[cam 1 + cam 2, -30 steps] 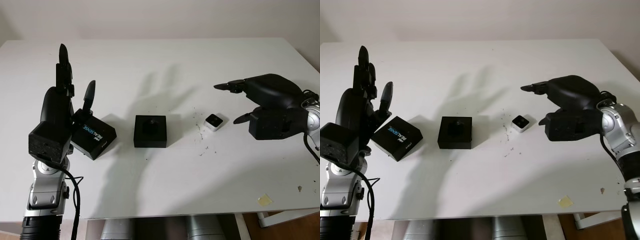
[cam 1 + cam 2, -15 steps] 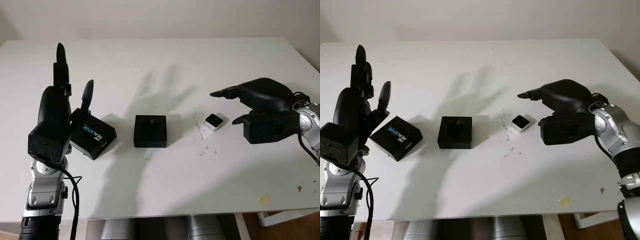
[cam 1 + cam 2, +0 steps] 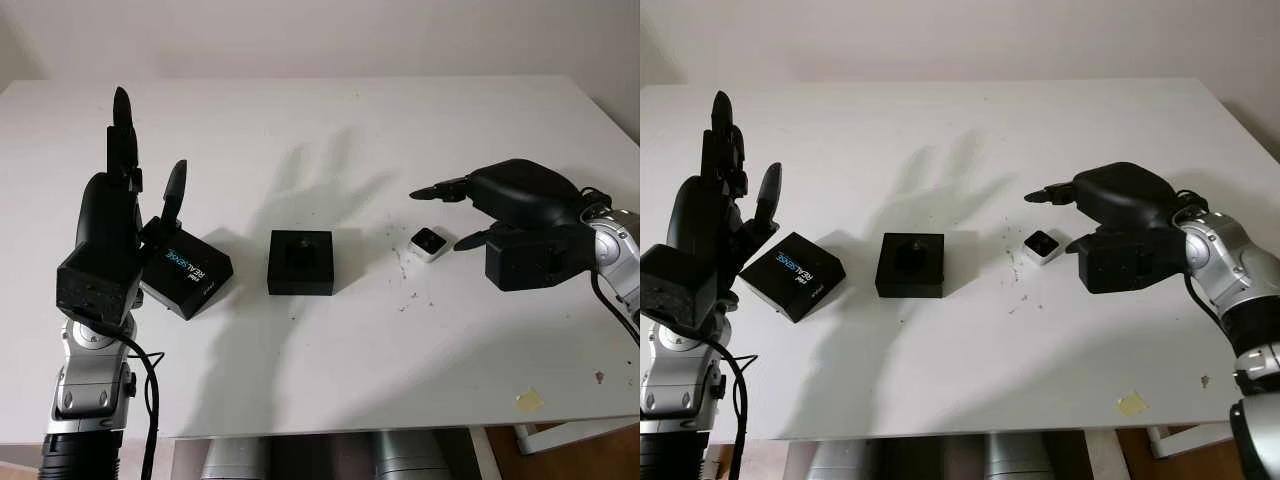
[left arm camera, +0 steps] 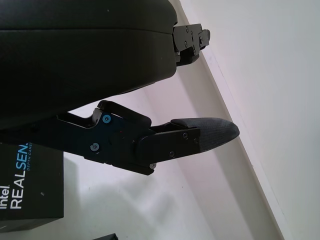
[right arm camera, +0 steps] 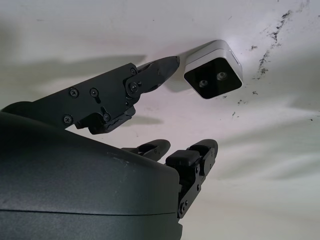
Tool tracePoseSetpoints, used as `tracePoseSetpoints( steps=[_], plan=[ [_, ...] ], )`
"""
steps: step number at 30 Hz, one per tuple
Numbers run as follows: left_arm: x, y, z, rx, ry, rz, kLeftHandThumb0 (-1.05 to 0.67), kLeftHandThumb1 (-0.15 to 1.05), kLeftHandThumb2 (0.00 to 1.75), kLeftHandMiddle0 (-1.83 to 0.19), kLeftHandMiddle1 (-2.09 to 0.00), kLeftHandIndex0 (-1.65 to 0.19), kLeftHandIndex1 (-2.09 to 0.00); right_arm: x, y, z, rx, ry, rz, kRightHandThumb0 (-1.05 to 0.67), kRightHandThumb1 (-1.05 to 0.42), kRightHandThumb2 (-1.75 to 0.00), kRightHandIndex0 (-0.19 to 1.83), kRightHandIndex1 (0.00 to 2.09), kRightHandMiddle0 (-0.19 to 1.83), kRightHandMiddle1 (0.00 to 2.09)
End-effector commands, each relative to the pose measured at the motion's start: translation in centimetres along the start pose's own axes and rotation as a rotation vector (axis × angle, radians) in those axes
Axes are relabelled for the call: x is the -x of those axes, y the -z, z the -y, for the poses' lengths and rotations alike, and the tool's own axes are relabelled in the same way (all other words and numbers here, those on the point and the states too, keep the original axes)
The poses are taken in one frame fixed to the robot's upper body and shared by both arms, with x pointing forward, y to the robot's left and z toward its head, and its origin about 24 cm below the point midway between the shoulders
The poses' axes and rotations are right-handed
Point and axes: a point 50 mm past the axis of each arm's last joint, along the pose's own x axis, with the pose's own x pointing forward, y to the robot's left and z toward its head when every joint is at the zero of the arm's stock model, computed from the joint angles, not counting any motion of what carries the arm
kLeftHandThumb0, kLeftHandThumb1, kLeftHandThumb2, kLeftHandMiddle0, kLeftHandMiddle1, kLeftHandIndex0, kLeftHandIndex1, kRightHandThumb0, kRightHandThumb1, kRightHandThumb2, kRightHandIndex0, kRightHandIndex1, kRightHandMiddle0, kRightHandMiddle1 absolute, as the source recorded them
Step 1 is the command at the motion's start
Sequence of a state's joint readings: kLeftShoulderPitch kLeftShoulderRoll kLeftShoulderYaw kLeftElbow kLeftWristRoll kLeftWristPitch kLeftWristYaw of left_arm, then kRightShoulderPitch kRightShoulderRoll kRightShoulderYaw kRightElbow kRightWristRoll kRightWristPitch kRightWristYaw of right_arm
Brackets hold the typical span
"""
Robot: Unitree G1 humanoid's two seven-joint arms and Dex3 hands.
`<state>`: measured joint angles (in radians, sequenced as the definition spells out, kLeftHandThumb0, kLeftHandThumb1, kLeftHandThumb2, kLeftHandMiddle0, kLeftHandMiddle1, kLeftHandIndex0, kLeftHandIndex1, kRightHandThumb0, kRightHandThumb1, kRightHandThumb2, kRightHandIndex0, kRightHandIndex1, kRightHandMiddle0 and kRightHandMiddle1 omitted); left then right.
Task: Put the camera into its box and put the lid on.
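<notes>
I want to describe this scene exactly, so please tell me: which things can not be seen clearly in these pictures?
- Lid: its near left corner is behind the left hand in the left eye view; the left wrist view cuts off its printing.
- Box: the shape inside its dark recess is too dark to identify in both eye views.
- Camera: whether a thumb tip of the right hand touches it is unclear.

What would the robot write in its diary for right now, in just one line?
right hand: open, beside camera, not holding | left hand: open, raised by lid | box: open, no camera inside | stage: reaching
</notes>
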<state>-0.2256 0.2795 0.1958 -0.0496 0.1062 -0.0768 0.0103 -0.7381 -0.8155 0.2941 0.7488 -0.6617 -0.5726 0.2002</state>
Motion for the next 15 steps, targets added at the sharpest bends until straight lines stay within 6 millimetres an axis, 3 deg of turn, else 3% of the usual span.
tracePoseSetpoints(
  steps=[1, 15],
  plan=[
    [0.0, -0.4, -0.3, -0.013, -0.007, 0.017, -0.68, 1.05, 0.55, 0.13, -0.05, 0.15, -0.05, 0.0, -0.2, 0.1, 0.001, -0.002, 0.015, -0.28, -0.87, -0.06, 0.48, 0.06, 0.50, 0.06],
    [0.1, -0.4, -0.4, -0.020, -0.004, 0.019, -0.65, 1.05, 0.55, 0.12, -0.06, 0.14, -0.06, -0.5, -0.5, -1.4, 0.002, -0.048, 0.023, -0.36, -0.88, -0.06, 0.47, 0.06, 0.52, 0.07]
  ],
)
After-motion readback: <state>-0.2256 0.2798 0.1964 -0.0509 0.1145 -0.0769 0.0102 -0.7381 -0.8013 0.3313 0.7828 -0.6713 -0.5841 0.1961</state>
